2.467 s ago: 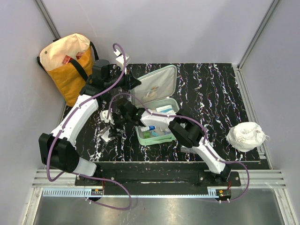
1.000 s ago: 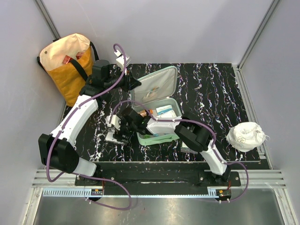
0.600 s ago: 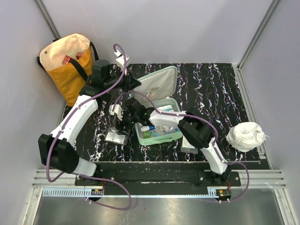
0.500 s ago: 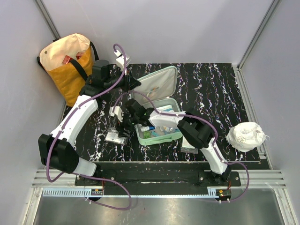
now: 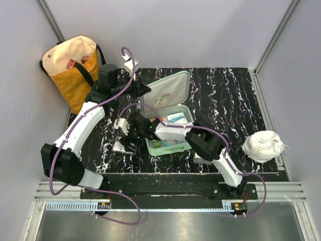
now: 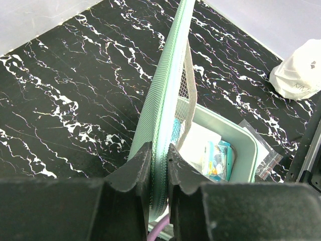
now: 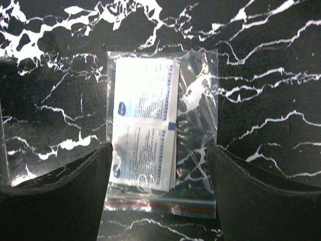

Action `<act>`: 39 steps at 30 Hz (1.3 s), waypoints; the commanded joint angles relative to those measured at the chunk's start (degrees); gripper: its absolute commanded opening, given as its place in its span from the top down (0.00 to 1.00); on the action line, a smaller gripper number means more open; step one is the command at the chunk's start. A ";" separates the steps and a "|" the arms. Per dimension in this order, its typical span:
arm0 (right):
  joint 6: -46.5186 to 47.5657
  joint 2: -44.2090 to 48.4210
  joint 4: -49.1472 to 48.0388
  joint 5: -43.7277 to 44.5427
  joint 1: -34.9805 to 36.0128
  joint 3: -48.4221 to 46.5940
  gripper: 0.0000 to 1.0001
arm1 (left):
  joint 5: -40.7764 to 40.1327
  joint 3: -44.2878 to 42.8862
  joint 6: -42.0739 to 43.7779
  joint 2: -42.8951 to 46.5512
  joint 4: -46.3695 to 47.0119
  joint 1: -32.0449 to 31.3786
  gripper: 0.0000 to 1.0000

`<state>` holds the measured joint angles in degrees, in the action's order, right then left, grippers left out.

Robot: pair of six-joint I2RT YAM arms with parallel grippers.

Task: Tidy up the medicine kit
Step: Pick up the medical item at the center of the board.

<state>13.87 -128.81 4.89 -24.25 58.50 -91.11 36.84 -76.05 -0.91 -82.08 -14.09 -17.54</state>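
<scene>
The medicine kit lies open, a mint-green case with its base [image 5: 188, 145] on the mat and its lid [image 5: 168, 88] tipped up behind. My left gripper [image 5: 144, 89] is shut on the lid's zip edge [image 6: 168, 90], its jaws [image 6: 159, 150] pinching the rim. Packets [image 6: 203, 145] fill the base [image 6: 248, 135]. Left of the kit, a clear zip bag [image 7: 195, 125] with white sachets [image 7: 145, 120] lies flat on the mat. My right gripper [image 7: 158, 150] hangs open over it, one finger on each side of the bag [image 5: 119, 146].
A yellow-and-cream tote [image 5: 70, 68] stands at the back left corner. A crumpled white bag [image 5: 263, 145] sits at the right edge. Another clear zip bag [image 5: 203, 159] lies right of the kit's base. Grey walls close in the black marbled mat [image 5: 225, 95].
My right gripper drew back toward the kit's left wall, then came down over the zip bag. The left gripper has kept its hold on the lid.
</scene>
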 commanded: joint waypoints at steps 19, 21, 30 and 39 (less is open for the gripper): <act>-3.06 5.50 -10.41 9.57 5.13 12.01 0.63 | 0.51 -1.47 -0.15 0.78 -3.58 -0.04 0.88; -3.06 6.90 -11.91 9.13 5.13 11.83 0.64 | 0.43 -1.56 -0.06 0.70 -3.84 -0.04 0.88; -2.62 9.98 -7.35 9.48 5.13 8.67 0.82 | -0.28 -1.82 0.29 1.22 -4.28 0.05 0.88; -1.21 17.71 -22.01 3.34 5.13 21.05 1.00 | -0.01 -1.91 -0.06 0.96 -4.02 -0.04 0.88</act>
<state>11.90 -116.71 -8.49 -16.80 63.00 -73.58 36.84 -76.16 -0.80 -82.00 -14.52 -17.54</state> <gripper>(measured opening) 0.261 0.187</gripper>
